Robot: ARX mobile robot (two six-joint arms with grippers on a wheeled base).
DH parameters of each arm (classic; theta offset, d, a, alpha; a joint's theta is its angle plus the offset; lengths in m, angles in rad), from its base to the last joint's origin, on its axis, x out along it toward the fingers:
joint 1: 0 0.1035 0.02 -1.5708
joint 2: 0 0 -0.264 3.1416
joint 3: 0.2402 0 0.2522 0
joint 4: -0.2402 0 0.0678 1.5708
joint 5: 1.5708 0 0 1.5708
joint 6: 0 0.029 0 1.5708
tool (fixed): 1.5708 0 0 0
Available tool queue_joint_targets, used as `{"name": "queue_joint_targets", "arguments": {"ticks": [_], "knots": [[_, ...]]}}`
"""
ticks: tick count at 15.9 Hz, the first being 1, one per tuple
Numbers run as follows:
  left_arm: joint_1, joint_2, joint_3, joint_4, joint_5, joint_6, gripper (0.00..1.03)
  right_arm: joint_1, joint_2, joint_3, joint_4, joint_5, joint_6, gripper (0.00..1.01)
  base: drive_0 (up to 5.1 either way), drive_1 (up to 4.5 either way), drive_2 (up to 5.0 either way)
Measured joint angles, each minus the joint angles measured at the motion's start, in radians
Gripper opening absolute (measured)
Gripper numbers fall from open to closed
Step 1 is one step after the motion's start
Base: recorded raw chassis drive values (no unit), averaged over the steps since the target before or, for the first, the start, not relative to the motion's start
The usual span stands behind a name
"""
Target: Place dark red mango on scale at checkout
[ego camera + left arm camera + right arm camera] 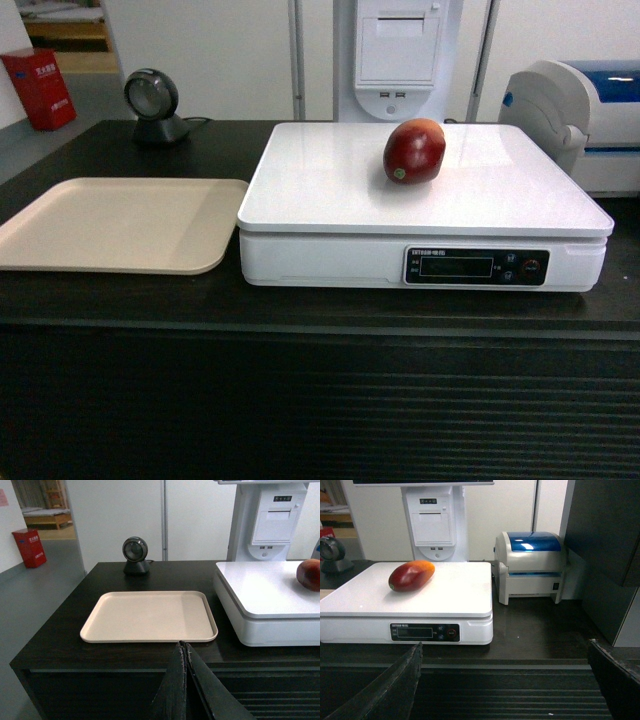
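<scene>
The dark red mango [414, 150] lies on the white scale [330, 190], toward the back of its platform, on the black checkout [300, 400] counter. It also shows in the right wrist view as the mango [411, 575] on the scale [455, 595], and at the right edge of the left wrist view [310, 574]. My left gripper [184, 647] is shut with nothing in it, in front of the counter below the tray. My right gripper [505, 652] is open and empty, in front of the ribbed panel, well short of the scale. Neither gripper appears in the head view.
A beige tray [110, 225] lies left of the scale. A round barcode scanner [152, 100] stands at the back left. A white receipt kiosk [398, 55] rises behind the scale, and a white and blue label printer [530, 565] sits to its right. A dark cabinet [610, 550] stands far right.
</scene>
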Motion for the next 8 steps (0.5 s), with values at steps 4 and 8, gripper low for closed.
{"name": "queue_joint_targets", "arguments": {"ticks": [4,8], "knots": [[0.000,-0.188,0.000,-0.201,0.000,0.000,0.02,0.000,0.000,0.000,0.000,0.000,0.000,0.98,0.0,0.00,0.0],[0.000,-0.188,0.000,-0.202,0.000,0.000,0.02,0.000,0.000,0.000,0.000,0.000,0.000,0.98,0.0,0.00,0.0]]}}
